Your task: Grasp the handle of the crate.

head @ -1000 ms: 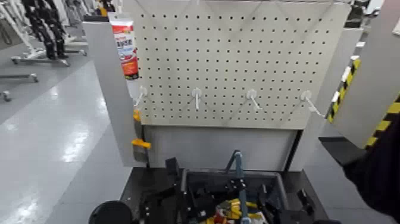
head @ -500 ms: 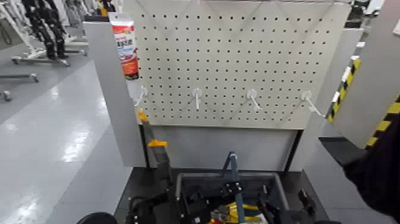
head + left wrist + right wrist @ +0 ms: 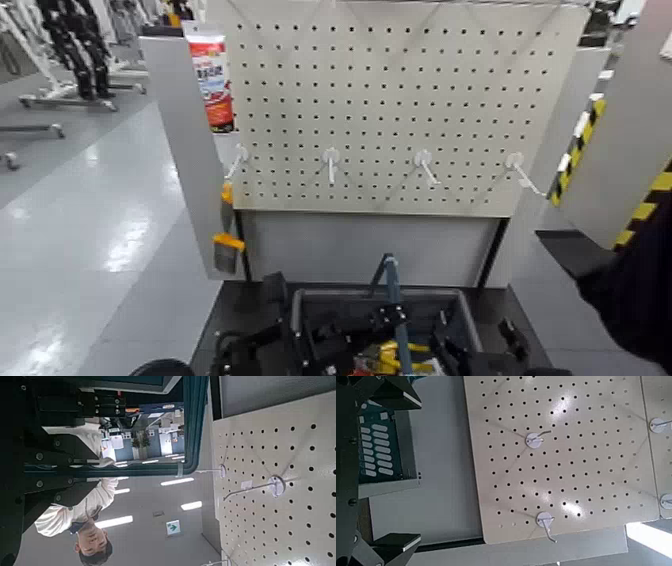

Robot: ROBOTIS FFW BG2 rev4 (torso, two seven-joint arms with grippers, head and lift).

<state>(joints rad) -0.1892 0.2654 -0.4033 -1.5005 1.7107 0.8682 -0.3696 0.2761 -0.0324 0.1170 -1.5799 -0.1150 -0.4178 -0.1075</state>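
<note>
The relation that matters is between the handle [image 3: 393, 285] and the left gripper [image 3: 388, 319]. In the head view, the slim blue-grey bail stands up over the crate [image 3: 440, 293], near the middle of its width, and its long axis runs mostly away from the robot, from the near side toward the pegboard [image 3: 370, 110]. The left gripper reaches in from the robot's left, so it meets the bar crosswise rather than end-on. That suits a pinch.

The left gripper is closed and, as far as the crowded dark parts let me judge, it has the handle between its jaws. The left wrist view agrees: the bar runs straight into the gripper there and bends away beyond it.

The right gripper [image 3: 418, 471] is open, with its 2 fingers well apart, on the robot's right of the handle and beside the crate's slotted wall [image 3: 376, 446]. It holds nothing. The left is the nearer of the 2 grippers to the bar, at the bar itself.

The grasp looks all but complete. The next move probably calls for keeping the left jaws square across the bar; if they twist, the bail could pivot and the crate could tip.
</note>
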